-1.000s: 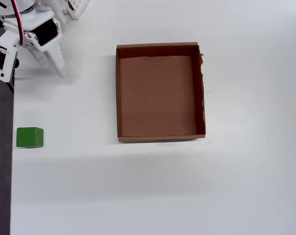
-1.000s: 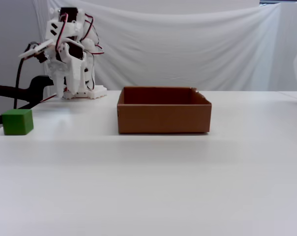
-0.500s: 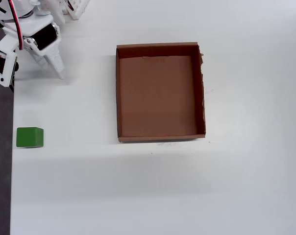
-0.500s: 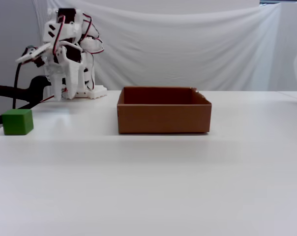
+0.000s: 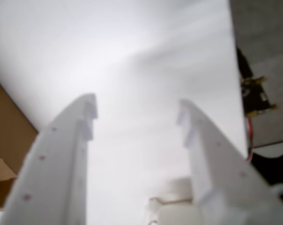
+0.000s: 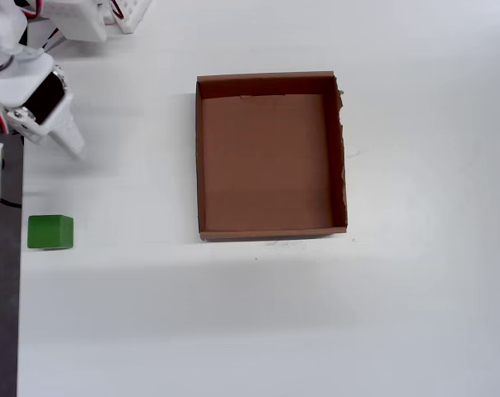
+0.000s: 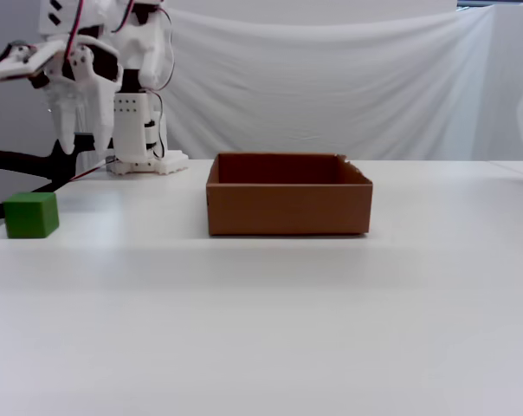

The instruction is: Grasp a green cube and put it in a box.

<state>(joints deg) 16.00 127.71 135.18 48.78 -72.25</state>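
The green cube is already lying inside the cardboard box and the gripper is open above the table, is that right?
Not quite. The green cube is not inside the box; the overhead view shows it on the bare table near the left edge, well apart from the box, which is empty. The rest holds: the gripper is open above the table, as the wrist view shows.
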